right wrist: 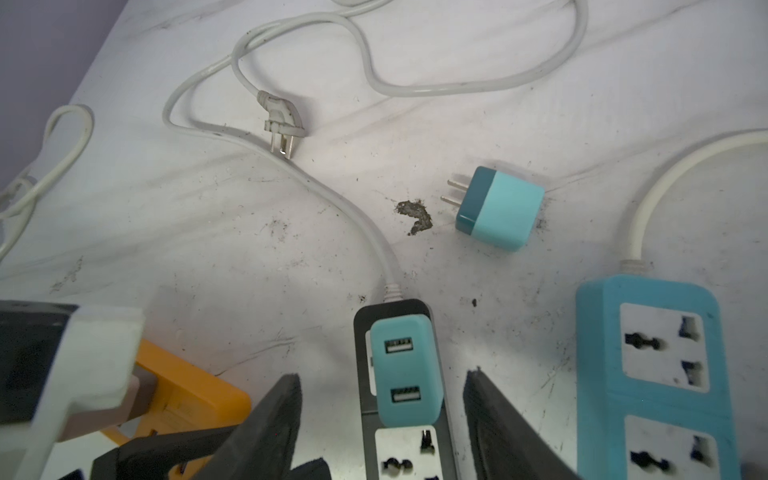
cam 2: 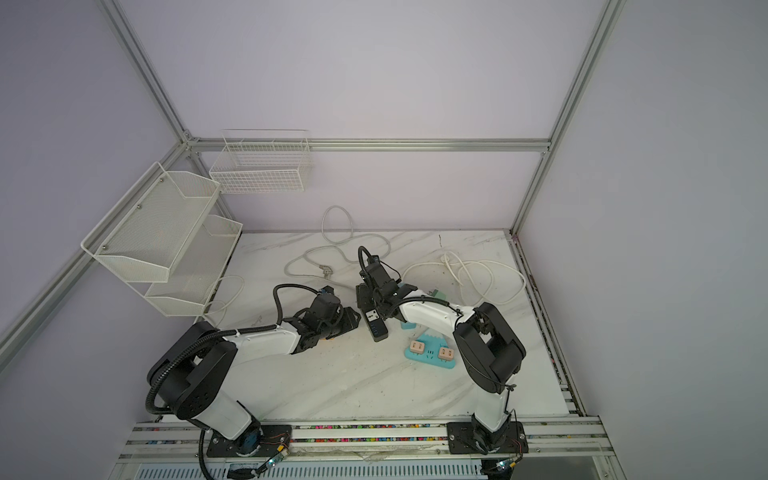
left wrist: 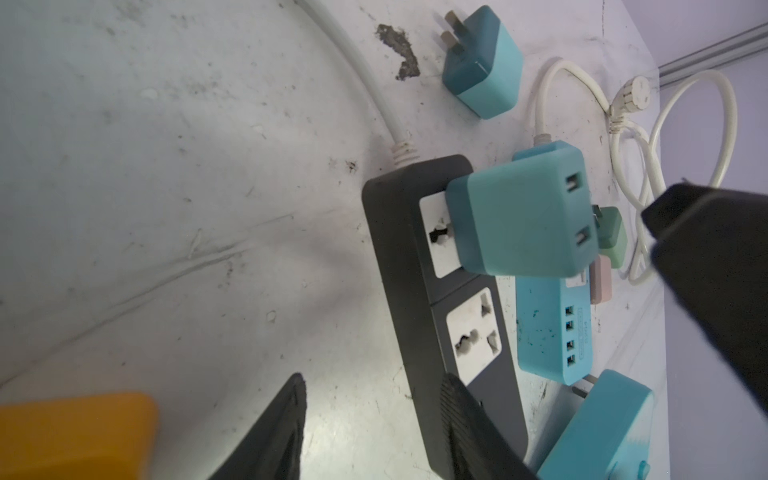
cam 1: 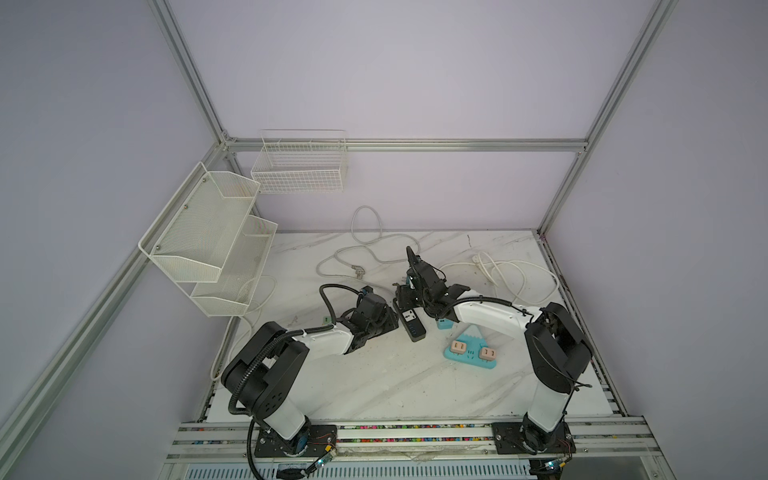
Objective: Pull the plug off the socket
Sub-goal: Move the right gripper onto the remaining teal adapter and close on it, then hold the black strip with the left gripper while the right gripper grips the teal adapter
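A teal two-port plug (right wrist: 405, 370) (left wrist: 519, 220) sits in the black socket strip (right wrist: 401, 453) (left wrist: 415, 291), in the outlet nearest the strip's white cable. My right gripper (right wrist: 386, 415) (cam 1: 405, 291) hangs over the plug, open, one finger on each side with a gap on both. My left gripper (left wrist: 374, 415) (cam 1: 388, 322) is open at the strip's other end. One of its fingers (left wrist: 465, 424) lies over the strip and the other rests on the table beside it. In both top views the plug is hidden under the right gripper.
A loose teal charger (right wrist: 498, 208) and white cables (right wrist: 291, 83) lie beyond the strip. A blue power strip (right wrist: 656, 374) is beside it, and an orange block (right wrist: 187, 395) is on the other side. A teal triangular strip with pink plugs (cam 1: 469, 349) lies nearer the front. Wire baskets (cam 1: 299, 166) hang on the walls.
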